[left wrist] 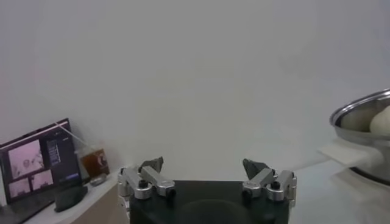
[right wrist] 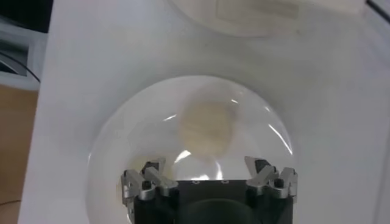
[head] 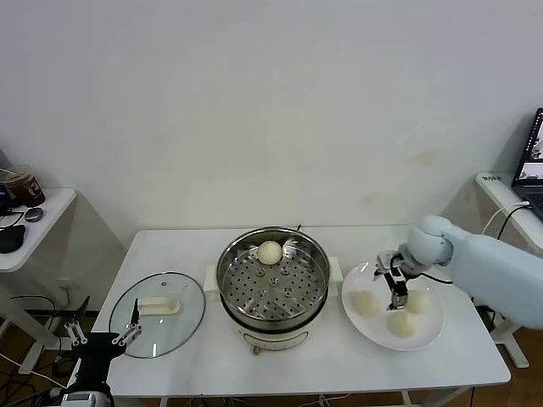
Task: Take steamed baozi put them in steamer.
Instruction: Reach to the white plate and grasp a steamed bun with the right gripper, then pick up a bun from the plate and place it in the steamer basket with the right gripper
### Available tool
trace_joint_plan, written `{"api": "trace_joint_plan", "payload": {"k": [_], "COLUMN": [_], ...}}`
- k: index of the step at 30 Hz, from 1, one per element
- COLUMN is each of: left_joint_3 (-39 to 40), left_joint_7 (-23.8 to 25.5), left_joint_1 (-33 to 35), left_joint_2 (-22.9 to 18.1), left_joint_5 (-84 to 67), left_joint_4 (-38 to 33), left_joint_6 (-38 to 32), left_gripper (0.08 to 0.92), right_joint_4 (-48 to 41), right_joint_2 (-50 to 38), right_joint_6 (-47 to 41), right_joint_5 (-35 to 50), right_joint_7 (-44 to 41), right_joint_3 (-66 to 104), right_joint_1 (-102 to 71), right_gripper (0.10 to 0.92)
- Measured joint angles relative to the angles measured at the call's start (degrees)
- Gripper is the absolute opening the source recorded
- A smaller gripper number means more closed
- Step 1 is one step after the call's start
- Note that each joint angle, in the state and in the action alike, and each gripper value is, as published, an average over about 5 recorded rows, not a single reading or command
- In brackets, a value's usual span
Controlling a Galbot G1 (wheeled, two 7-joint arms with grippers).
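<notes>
- Right gripper [head: 398,298] hangs over the white plate [head: 428,332] with jaws spread wide, grasping nothing; in the right wrist view 1 baozi [right wrist: 204,126] lies just ahead of its fingertips [right wrist: 259,166].
- 3 baozi [head: 366,303] sit on the plate beneath and beside it.
- Steamer [head: 273,285] stands to its left, holding 1 baozi [head: 270,252].
- Left gripper [head: 103,335] is parked high beside the glass lid [head: 158,314], also released.

A glass lid [head: 158,313] and white plate [head: 428,337] rest on the table [head: 339,365].
</notes>
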Motion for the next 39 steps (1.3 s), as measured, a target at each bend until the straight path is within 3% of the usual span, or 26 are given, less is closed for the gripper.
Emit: {"api": "trace_joint_plan", "payload": {"k": [10,21,31,39], "left_joint_3": [-0.43,-0.62,0.06,1.34], "left_joint_7": [-0.17,-0.44,-0.49,-0.5], "left_joint_1": [-0.18,-0.15,-0.72,-2.0], "left_joint_2": [-0.03,-0.19,-0.29,-0.01], "left_joint_5": [0.18,0.22,0.22,-0.1], "left_joint_4": [0.15,0.17,0.41,1.53], "left_joint_6": [0.12,-0.24,-0.3,-0.31], "left_gripper": [0.823,0.823,0.823,0.823], "right_joint_4": [-5.21,-7.02,-5.19,-0.09], "right_joint_2": [4.79,6.7,4.76,1.39], "right_joint_6": [1.04,1.4,0.87,-2.26], "right_joint_5": [-2.6,-4.02,-2.62,3.97], "right_joint_7": [0.82,0.49,-1.13,-1.82], "right_joint_3": [2.56,3.6,2.7,-3.55], "right_joint_1": [-4.1,-5.04,-1.45,10.94], "right_gripper": [0.8,0.556,0.538,0.549]}}
